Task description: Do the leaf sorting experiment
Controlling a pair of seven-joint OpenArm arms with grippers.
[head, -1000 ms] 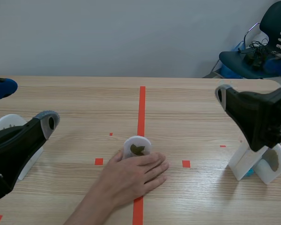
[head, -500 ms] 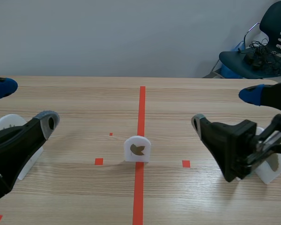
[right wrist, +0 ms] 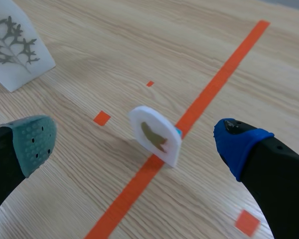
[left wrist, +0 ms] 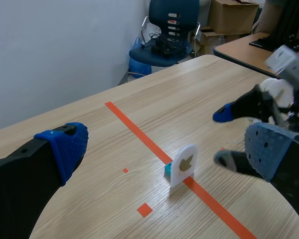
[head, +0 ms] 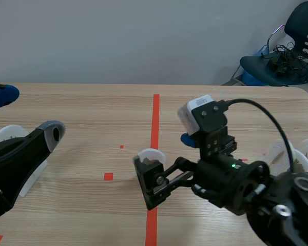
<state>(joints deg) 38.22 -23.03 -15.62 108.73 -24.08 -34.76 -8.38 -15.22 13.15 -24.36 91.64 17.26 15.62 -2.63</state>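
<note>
A small white arched card with a brown leaf (head: 150, 153) stands upright on the orange-red centre line. It also shows in the left wrist view (left wrist: 183, 164) and the right wrist view (right wrist: 155, 135). My right gripper (head: 164, 159) has come in to the middle of the table and is open. The card stands just ahead of its fingers and touches neither pad (right wrist: 32, 142). From the left wrist view the right gripper (left wrist: 228, 135) sits beside the card. My left gripper (head: 28, 113) hangs open at the left, far from the card, with nothing between its fingers (left wrist: 65, 144).
A white stand (head: 7, 136) sits behind my left arm. A white card with a fern-like leaf (right wrist: 15, 50) stands off to one side. More white leaf cards (head: 297, 151) are at the right edge. A blue chair (head: 285, 51) stands beyond the table.
A person's hand that rested on the card one second ago has withdrawn. My right arm has swung from the right side to the table's middle. The left arm has not moved.
</note>
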